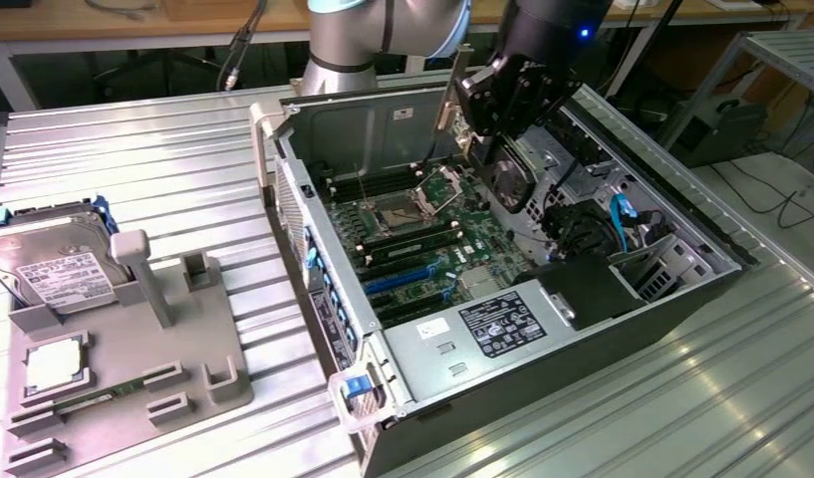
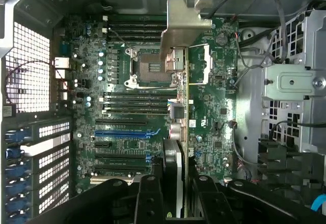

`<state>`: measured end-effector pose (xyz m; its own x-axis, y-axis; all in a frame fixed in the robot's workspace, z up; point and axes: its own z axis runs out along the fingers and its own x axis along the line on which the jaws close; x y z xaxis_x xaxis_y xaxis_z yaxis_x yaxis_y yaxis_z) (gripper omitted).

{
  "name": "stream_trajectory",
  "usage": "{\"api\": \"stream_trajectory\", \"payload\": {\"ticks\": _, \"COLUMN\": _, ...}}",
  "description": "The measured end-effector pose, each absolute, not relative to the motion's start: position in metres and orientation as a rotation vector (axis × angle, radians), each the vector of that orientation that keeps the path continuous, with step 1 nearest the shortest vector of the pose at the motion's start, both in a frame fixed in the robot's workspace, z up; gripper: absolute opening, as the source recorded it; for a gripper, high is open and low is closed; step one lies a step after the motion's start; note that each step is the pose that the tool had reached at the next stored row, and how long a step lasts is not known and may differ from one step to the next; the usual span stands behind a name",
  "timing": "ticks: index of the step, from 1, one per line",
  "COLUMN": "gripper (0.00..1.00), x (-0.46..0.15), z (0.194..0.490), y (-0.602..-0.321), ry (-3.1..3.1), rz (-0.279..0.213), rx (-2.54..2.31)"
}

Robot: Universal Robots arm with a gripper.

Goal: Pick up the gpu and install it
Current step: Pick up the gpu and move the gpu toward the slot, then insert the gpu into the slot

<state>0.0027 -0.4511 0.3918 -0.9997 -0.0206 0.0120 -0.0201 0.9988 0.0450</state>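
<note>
The gpu (image 1: 512,181), a dark flat card with a silver bracket (image 1: 449,100) at one end, hangs edge-down above the open computer case (image 1: 673,299). My gripper (image 1: 510,110) is shut on it from above. In the wrist view the gpu (image 2: 184,132) shows edge-on between my fingers (image 2: 153,198), and its bracket (image 2: 184,25) reaches out over the motherboard (image 2: 127,66). The card is held clear above the board, off to the side of the blue expansion slot (image 2: 122,132), over the area beside the processor socket (image 2: 145,66).
A grey fixture tray (image 1: 180,349) on the exterior view's left holds a silver hard drive (image 1: 55,264), a processor (image 1: 55,363) and a memory stick (image 1: 101,395). Inside the case sit a power supply (image 1: 513,321), blue cables (image 1: 621,224) and a drive cage (image 2: 295,86).
</note>
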Motion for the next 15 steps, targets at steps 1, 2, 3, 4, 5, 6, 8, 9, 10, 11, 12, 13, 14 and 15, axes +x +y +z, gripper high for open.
{"api": "stream_trajectory", "payload": {"ticks": 1, "gripper": 0.28, "x": 0.0027, "z": 0.3917, "y": -0.4511, "ry": -3.128, "rz": -0.070, "rx": 0.032}}
{"api": "stream_trajectory", "payload": {"ticks": 2, "gripper": 0.28, "x": 0.0027, "z": 0.3917, "y": -0.4511, "ry": -3.128, "rz": -0.070, "rx": 0.032}}
{"api": "stream_trajectory", "payload": {"ticks": 3, "gripper": 0.28, "x": 0.0027, "z": 0.3917, "y": -0.4511, "ry": -3.128, "rz": -0.070, "rx": 0.032}}
{"api": "stream_trajectory", "payload": {"ticks": 4, "gripper": 0.28, "x": 0.0027, "z": 0.3917, "y": -0.4511, "ry": -3.128, "rz": -0.070, "rx": 0.032}}
{"api": "stream_trajectory", "payload": {"ticks": 5, "gripper": 0.28, "x": 0.0027, "z": 0.3917, "y": -0.4511, "ry": -3.128, "rz": -0.070, "rx": 0.032}}
{"api": "stream_trajectory", "payload": {"ticks": 6, "gripper": 0.28, "x": 0.0027, "z": 0.3917, "y": -0.4511, "ry": -3.128, "rz": -0.070, "rx": 0.032}}
{"api": "stream_trajectory", "payload": {"ticks": 8, "gripper": 0.28, "x": 0.0027, "z": 0.3917, "y": -0.4511, "ry": -3.128, "rz": -0.070, "rx": 0.036}}
{"api": "stream_trajectory", "payload": {"ticks": 9, "gripper": 0.28, "x": 0.0027, "z": 0.3917, "y": -0.4511, "ry": -3.127, "rz": -0.070, "rx": 0.065}}
{"api": "stream_trajectory", "payload": {"ticks": 10, "gripper": 0.28, "x": 0.0027, "z": 0.3917, "y": -0.4511, "ry": -3.125, "rz": -0.070, "rx": 0.114}}
{"api": "stream_trajectory", "payload": {"ticks": 11, "gripper": 0.28, "x": 0.0027, "z": 0.3916, "y": -0.4511, "ry": -3.122, "rz": -0.069, "rx": 0.173}}
{"api": "stream_trajectory", "payload": {"ticks": 12, "gripper": 0.28, "x": 0.0027, "z": 0.3917, "y": -0.4511, "ry": -3.119, "rz": -0.069, "rx": 0.203}}
{"api": "stream_trajectory", "payload": {"ticks": 13, "gripper": 0.28, "x": 0.0027, "z": 0.3916, "y": -0.4511, "ry": -3.117, "rz": -0.069, "rx": 0.233}}
{"api": "stream_trajectory", "payload": {"ticks": 14, "gripper": 0.28, "x": 0.0027, "z": 0.3915, "y": -0.4511, "ry": -3.112, "rz": -0.068, "rx": 0.283}}
{"api": "stream_trajectory", "payload": {"ticks": 15, "gripper": 0.28, "x": 0.0027, "z": 0.3915, "y": -0.4511, "ry": -3.109, "rz": -0.068, "rx": 0.312}}
